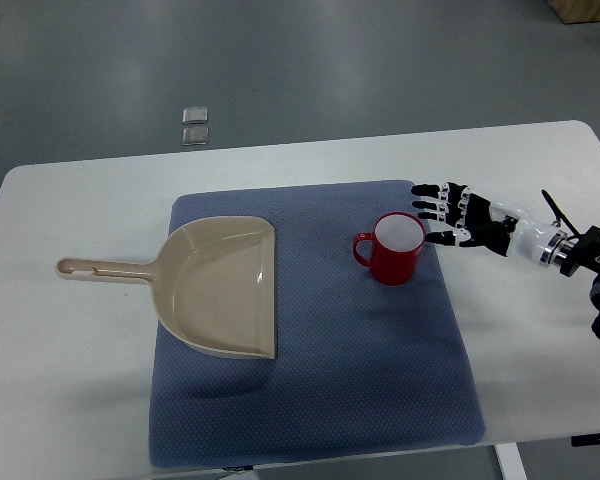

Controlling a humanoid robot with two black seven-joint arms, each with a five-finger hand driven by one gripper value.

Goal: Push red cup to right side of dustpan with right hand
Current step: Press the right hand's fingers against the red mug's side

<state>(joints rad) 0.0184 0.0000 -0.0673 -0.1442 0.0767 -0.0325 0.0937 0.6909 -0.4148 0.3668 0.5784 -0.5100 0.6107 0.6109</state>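
Note:
A red cup [394, 250] with a white inside stands upright on the blue mat [320, 380], its handle pointing left. A beige dustpan [225, 285] lies on the mat's left part, with its handle reaching left onto the white table. My right hand [446, 214] comes in from the right edge and hovers just right of the cup, fingers spread and holding nothing. Its fingertips are close to the cup's rim; whether they touch it I cannot tell. The left arm is out of view.
The white table [70, 350] extends around the mat on all sides but the near one. Two small grey squares [195, 125] lie on the floor beyond the table's far edge. A wooden corner [585, 10] shows at the top right.

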